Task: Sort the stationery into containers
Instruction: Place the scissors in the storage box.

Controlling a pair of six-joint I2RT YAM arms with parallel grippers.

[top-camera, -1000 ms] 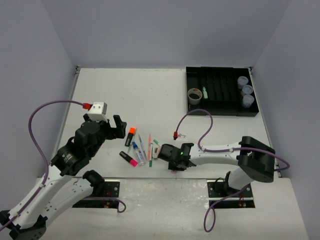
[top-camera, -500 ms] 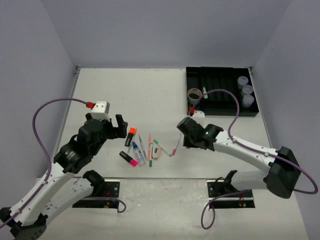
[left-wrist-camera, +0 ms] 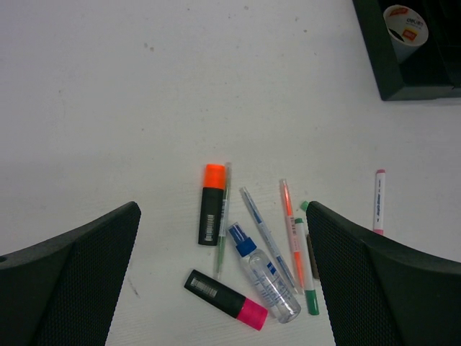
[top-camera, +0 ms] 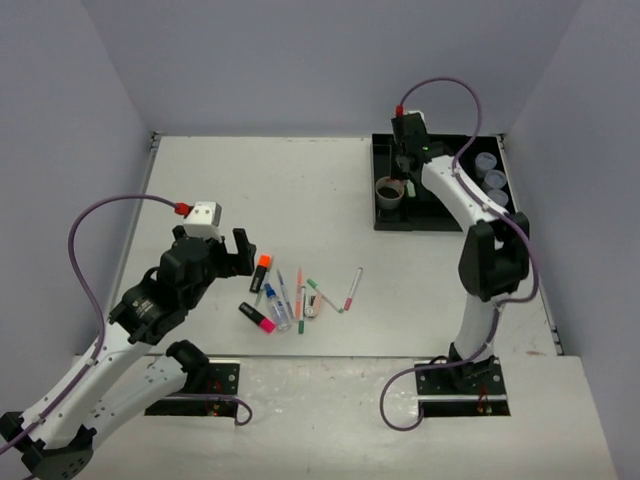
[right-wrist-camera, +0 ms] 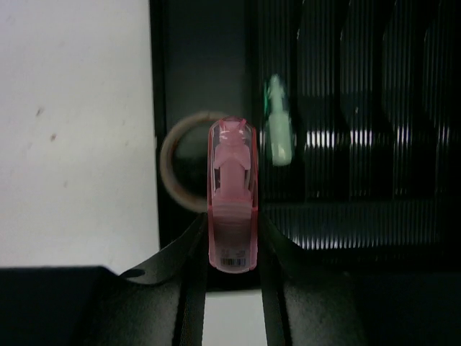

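- The black tray [top-camera: 440,222] sits at the far right corner of the table [top-camera: 250,180]. Its narrow compartments run side by side.
- The right claw [right-wrist-camera: 232,238] hovers over the tray's left end, clamped on a pink see-through item [right-wrist-camera: 232,173]. The item stands upright between the two fingers and is clear of the tray floor.
- A tape roll [right-wrist-camera: 176,169] lies in the tray's leftmost compartment, directly behind the held item in the right wrist view.
- A pale green item [right-wrist-camera: 277,133] lies in a narrow compartment of the tray just to the right of the tape roll.
- Three tubs [top-camera: 493,180] stand in a row at the tray's right end.
- The left claw [left-wrist-camera: 222,216] hangs well apart from the tray, off its left end towards the near side. Its jaws are spread wide with nothing between them.
- The loose stationery lies on the table below the left claw, well apart from the tray:
  - an orange highlighter [left-wrist-camera: 212,204]
  - a pink highlighter [left-wrist-camera: 225,299]
  - a blue-capped clear bottle [left-wrist-camera: 263,272]
  - several thin pens [left-wrist-camera: 292,223], close together, some touching
- A pink-capped pen [left-wrist-camera: 378,202] lies alone between that cluster and the tray, nearer the cluster.
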